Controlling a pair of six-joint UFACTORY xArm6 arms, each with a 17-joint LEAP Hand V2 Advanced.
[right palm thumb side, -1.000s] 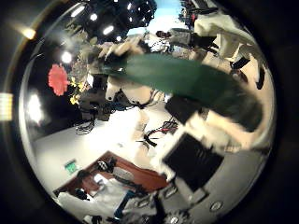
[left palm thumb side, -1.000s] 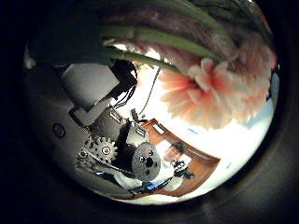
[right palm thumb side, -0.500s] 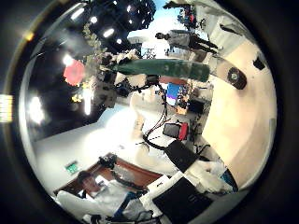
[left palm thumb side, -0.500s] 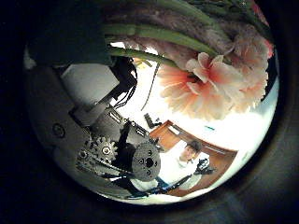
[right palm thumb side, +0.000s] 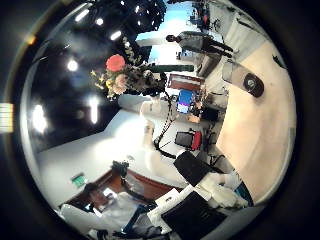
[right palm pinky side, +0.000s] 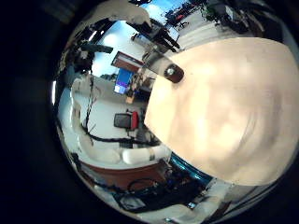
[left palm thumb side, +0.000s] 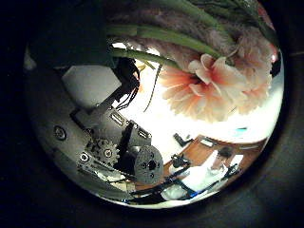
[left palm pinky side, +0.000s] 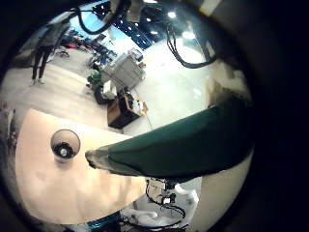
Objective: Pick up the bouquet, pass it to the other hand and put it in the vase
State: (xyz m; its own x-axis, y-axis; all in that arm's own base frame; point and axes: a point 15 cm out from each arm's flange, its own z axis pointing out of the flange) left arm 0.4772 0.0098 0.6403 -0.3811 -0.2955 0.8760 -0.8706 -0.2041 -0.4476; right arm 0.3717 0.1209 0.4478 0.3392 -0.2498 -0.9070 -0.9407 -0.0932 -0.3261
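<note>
Bouquet (left palm thumb side: pixel 214 81): in the left hand (left palm thumb side: pixel 119 152); pink-orange blooms fill the left thumb side view, right at that palm. Dark green wrap (left palm pinky side: pixel 183 140) runs across the left little finger side view, also close in.
Left hand: fingers read as closed round the bouquet stems, judging by how the flowers and wrap sit against the palm. The contact itself is hidden.
Vase (left palm pinky side: pixel 65 145): upright on the table (left palm pinky side: pixel 39 174), below the wrap's free end and well apart from it. Looks empty from above.
Right hand: its views show table (right palm pinky side: pixel 234 103), the vase (right palm thumb side: pixel 243 78) and, a short way off, the bouquet (right palm thumb side: pixel 118 75). Nothing near that palm; can't tell how its fingers are set.
Stage: my read is the handover is done, with the carry to the vase in progress.
Risk: narrow vase mouth and a long wrap. A tilted or off-centre descent could catch the rim and tip the vase.
Risk 2: early release drops the bouquet onto the table.
</note>
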